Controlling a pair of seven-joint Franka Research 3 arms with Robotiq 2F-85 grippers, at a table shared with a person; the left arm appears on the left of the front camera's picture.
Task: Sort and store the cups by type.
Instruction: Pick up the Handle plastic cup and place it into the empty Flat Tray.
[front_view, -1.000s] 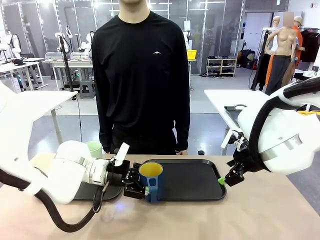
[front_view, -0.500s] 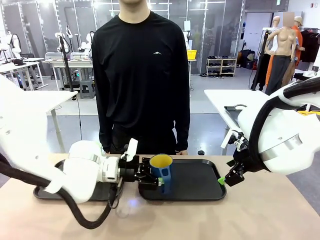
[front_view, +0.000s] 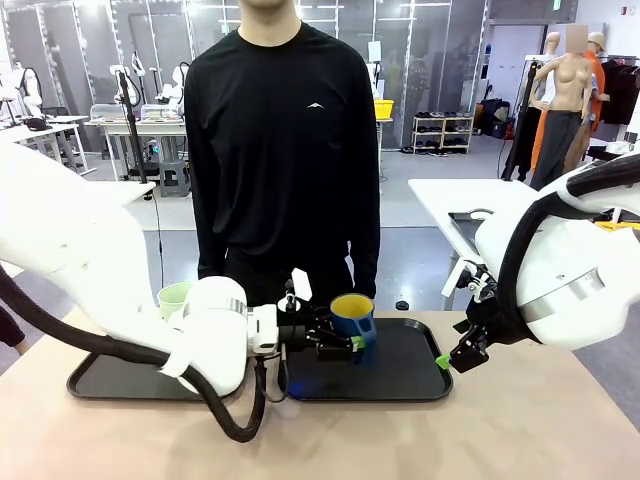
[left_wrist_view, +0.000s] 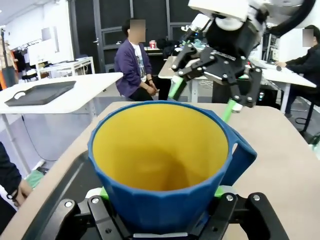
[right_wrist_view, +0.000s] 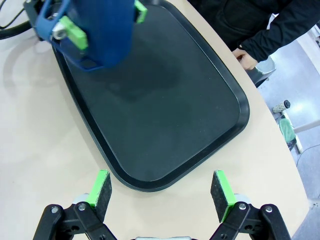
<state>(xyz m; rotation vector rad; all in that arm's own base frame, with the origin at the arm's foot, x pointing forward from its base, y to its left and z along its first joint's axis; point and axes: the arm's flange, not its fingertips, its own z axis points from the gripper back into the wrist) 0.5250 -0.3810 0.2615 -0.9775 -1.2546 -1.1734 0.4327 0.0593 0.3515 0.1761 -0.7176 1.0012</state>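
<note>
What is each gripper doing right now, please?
Left gripper: closed on the blue mug, over the right tray.
Right gripper: open, empty.

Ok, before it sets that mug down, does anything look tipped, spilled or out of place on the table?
Nothing stands out. The left gripper holds the blue mug upright over the right tray, whose floor looks bare and dry. The green tumbler stands upright on the left tray. The right gripper hangs open beside the right tray.

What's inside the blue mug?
The blue mug, held by the left gripper, shows just a bare yellow inside, nothing in it. The near wall hides part of its bottom.
</note>
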